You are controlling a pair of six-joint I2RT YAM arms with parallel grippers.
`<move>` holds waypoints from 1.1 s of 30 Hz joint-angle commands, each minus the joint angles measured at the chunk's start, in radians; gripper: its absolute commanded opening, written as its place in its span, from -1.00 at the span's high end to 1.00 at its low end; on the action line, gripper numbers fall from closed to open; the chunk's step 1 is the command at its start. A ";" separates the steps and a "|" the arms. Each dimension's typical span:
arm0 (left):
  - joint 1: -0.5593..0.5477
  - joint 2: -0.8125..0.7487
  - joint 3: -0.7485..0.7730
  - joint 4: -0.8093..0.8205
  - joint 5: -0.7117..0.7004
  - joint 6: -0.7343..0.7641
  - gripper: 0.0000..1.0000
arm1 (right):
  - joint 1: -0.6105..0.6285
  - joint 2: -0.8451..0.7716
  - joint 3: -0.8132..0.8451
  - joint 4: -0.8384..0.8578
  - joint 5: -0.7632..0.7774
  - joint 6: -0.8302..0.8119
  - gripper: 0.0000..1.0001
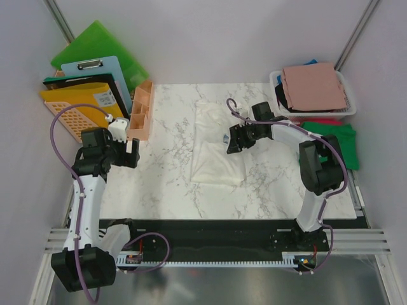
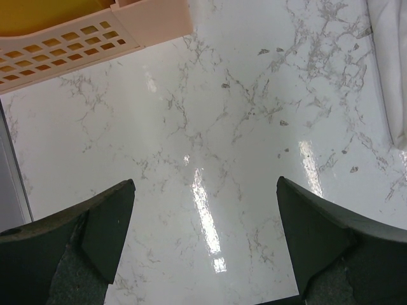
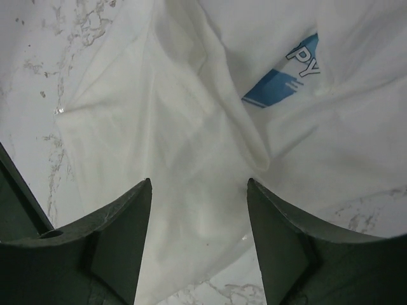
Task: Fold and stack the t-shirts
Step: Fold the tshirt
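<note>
Step in hand, my read: take hold of the long 3 o'clock edge of the white tee (image 1: 216,143) for the next fold.

Tee: lies at desk (image 1: 165,184) centre as a long strip running 12 to 6 o'clock, already narrowed lengthwise, bottom end wider and rumpled. Wrist view shows the cloth (image 3: 191,127) creased, with the blue print (image 3: 280,82) toward 1 o'clock.

R hand (image 1: 234,145): at the tee's 3 o'clock edge, about mid-length. Wrist view: R hand (image 3: 198,184) has its jaws apart and straddling the cloth, nothing pinched yet; released.

L hand (image 1: 130,155): at 9 o'clock of the desk, well apart from the tee, near the peach organiser (image 1: 141,111). Wrist view: L hand (image 2: 205,183) spread wide over bare marble, empty.

Other tees: pink tee (image 1: 315,86) on top of the white basket (image 1: 278,82) at 1 o'clock; green tee (image 1: 337,143) at 3 o'clock, on the desk by its edge.

How to do it well (judgement):
- Go low enough to catch all layers at the edge, not only the top ply, else the fold splits.
- Close on the hem, not on the loose ridge in mid-cloth.
- Only one hand is on the tee, so the far end may drag and skew. Bring L hand to the 9 o'clock edge to pin or match.
- Lift little, carry across slowly, and lay edge on edge.
</note>
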 commanded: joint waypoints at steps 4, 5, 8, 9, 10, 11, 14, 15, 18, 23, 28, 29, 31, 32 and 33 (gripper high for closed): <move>0.003 -0.057 -0.026 0.030 -0.027 0.020 -1.00 | 0.009 0.092 0.080 0.054 0.043 -0.006 -0.34; 0.003 -0.057 -0.032 0.031 -0.027 0.020 -1.00 | 0.009 0.087 0.078 0.055 0.047 -0.010 -0.34; 0.003 -0.058 -0.044 0.034 -0.018 0.025 -1.00 | 0.008 0.069 0.069 0.052 0.054 -0.013 -0.34; 0.005 -0.055 -0.044 0.040 -0.016 0.023 -1.00 | 0.008 0.064 0.066 0.054 0.056 -0.011 -0.33; 0.005 -0.052 -0.043 0.042 -0.015 0.025 -1.00 | 0.008 0.053 0.063 0.054 0.056 -0.013 -0.33; 0.005 -0.049 -0.041 0.042 -0.007 0.022 -1.00 | 0.008 0.047 0.060 0.052 0.057 -0.019 -0.33; 0.005 -0.042 -0.040 0.045 0.002 0.020 -1.00 | 0.006 0.003 0.051 0.052 0.071 -0.022 -0.37; 0.005 -0.040 -0.040 0.046 0.004 0.021 -1.00 | 0.006 -0.008 0.051 0.051 0.073 -0.020 -0.39; 0.005 -0.040 -0.046 0.050 0.002 0.023 -1.00 | 0.007 -0.036 0.040 0.039 0.080 -0.036 -0.39; 0.005 -0.045 -0.053 0.054 0.001 0.025 -1.00 | 0.001 -0.023 0.017 0.029 0.091 -0.057 -0.38; 0.005 -0.052 -0.058 0.053 -0.004 0.023 -1.00 | -0.002 -0.002 0.001 0.017 0.079 -0.071 -0.36; 0.005 -0.051 -0.059 0.053 -0.005 0.025 -1.00 | 0.000 0.000 -0.006 0.016 0.077 -0.077 -0.37; 0.005 -0.049 -0.059 0.053 -0.005 0.025 -1.00 | 0.000 0.000 -0.014 0.014 0.086 -0.091 -0.36; 0.005 -0.048 -0.059 0.051 -0.004 0.025 -1.00 | 0.000 0.003 -0.020 0.014 0.090 -0.092 -0.36; 0.003 -0.046 -0.059 0.053 -0.007 0.026 -1.00 | -0.002 0.003 -0.022 0.013 0.090 -0.095 -0.36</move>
